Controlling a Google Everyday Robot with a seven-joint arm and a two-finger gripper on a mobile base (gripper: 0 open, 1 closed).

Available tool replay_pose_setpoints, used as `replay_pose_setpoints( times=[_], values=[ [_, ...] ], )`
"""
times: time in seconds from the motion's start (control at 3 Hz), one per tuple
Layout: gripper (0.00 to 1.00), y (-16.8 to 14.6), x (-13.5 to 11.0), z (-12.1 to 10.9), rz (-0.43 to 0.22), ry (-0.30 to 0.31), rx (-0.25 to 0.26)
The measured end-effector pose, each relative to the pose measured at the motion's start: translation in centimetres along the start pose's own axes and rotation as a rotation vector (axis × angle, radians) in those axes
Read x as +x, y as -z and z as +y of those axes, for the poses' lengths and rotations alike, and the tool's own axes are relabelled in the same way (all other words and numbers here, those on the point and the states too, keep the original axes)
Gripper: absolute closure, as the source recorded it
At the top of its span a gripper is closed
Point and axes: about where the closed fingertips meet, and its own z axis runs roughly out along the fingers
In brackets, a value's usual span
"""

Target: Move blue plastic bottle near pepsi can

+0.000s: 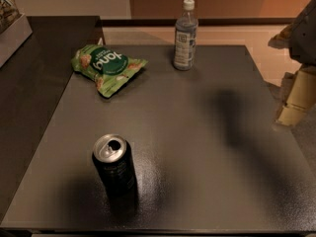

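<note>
The blue plastic bottle (pixel 185 35) stands upright at the far edge of the dark table (pixel 207 147), with a white cap and a pale label. The pepsi can (pixel 114 165), dark with a silver opened top, stands upright near the table's front left. The two are far apart, across most of the table. My gripper (pixel 294 105) hangs at the right edge of the view, beyond the table's right side, well to the right of the bottle and lower in the view. It holds nothing that I can see.
A green snack bag (pixel 107 66) lies flat at the far left of the table, left of the bottle. A darker counter (pixel 34 78) adjoins the table on the left, with a box (pixel 11 28) at its far left corner. Light floor lies behind and to the right.
</note>
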Motion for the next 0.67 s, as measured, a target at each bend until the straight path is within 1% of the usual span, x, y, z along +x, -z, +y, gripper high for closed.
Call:
replay_pose_setpoints(
  times=[0.33, 0.67],
  values=[
    [0.00, 0.00, 0.00, 0.00, 0.000, 0.000, 0.000],
    [0.00, -0.57, 0.18, -0.51, 0.009, -0.011, -0.008]
  ],
)
